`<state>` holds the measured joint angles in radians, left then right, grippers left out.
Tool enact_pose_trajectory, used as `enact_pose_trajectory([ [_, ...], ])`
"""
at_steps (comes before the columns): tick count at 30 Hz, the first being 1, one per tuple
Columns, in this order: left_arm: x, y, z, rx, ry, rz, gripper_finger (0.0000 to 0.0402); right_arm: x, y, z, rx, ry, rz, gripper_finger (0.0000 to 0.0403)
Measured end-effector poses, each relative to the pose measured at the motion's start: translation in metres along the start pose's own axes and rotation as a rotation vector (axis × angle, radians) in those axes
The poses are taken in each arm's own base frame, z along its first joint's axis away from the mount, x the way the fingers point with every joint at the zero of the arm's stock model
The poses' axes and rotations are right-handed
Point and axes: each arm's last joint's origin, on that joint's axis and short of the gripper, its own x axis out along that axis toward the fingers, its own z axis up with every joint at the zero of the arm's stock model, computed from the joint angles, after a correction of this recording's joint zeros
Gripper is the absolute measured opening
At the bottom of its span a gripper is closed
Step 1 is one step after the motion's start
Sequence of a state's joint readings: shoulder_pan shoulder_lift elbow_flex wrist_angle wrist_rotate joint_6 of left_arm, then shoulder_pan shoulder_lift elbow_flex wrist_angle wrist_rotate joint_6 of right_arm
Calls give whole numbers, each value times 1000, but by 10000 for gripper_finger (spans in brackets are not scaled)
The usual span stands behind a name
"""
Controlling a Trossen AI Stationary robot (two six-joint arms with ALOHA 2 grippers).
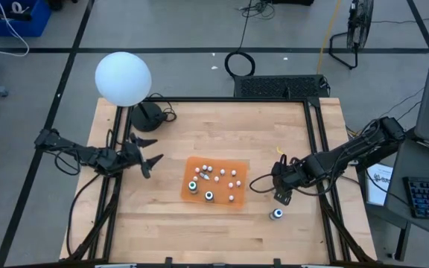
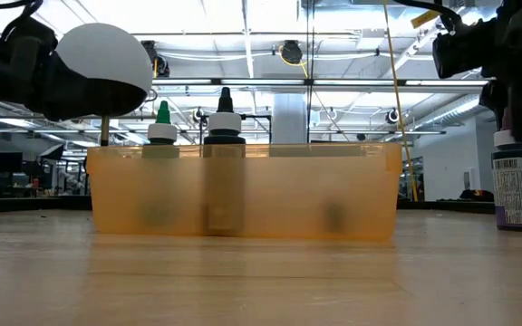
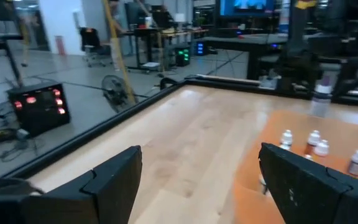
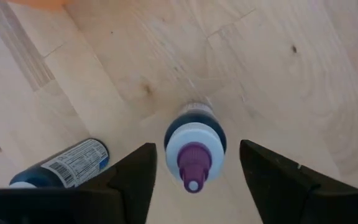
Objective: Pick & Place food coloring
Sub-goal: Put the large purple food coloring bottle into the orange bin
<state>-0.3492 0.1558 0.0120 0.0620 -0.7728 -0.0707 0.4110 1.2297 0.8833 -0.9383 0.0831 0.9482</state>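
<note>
The right gripper (image 4: 194,171) points straight down at the wooden table (image 1: 222,126); its jaws stand spread, and an upright bottle with a purple tip (image 4: 194,149) stands between them, with clear wood showing on either side of its cap, so the fingers are not touching it; a second bottle with a printed label (image 4: 64,165) stands upright on the table just outside one jaw; seen from above, this gripper hangs off the orange tray's (image 1: 188,186) right edge, with one bottle (image 1: 276,214) standing just beside it on the bare wood; the rest of the food coloring (image 1: 216,179), small white-topped bottles and a few larger ones, stands inside the tray; the left gripper (image 1: 149,155) waits to the tray's left, jaws spread wide and holding nothing, the tray's bottles lying ahead of them and toward one jaw.
</note>
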Motion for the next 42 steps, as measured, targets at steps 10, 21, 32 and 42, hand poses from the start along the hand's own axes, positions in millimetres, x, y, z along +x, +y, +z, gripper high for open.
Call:
enact_pose_trajectory([
  [10, 0, -3, 0, 13, 5, -91, 315, 0, -1, 3, -130, -81, -56, 107],
  [21, 0, -3, 0, 15, 4, -92, 322, -40, 18, 25, -359, -320, -73, 107],
  [32, 0, -3, 0, 14, 4, -92, 317, -96, 46, 91, -512, -551, -43, 107],
  [42, 0, -3, 0, 13, 5, -93, 320, -55, 70, 165, -713, -275, 15, 107],
])
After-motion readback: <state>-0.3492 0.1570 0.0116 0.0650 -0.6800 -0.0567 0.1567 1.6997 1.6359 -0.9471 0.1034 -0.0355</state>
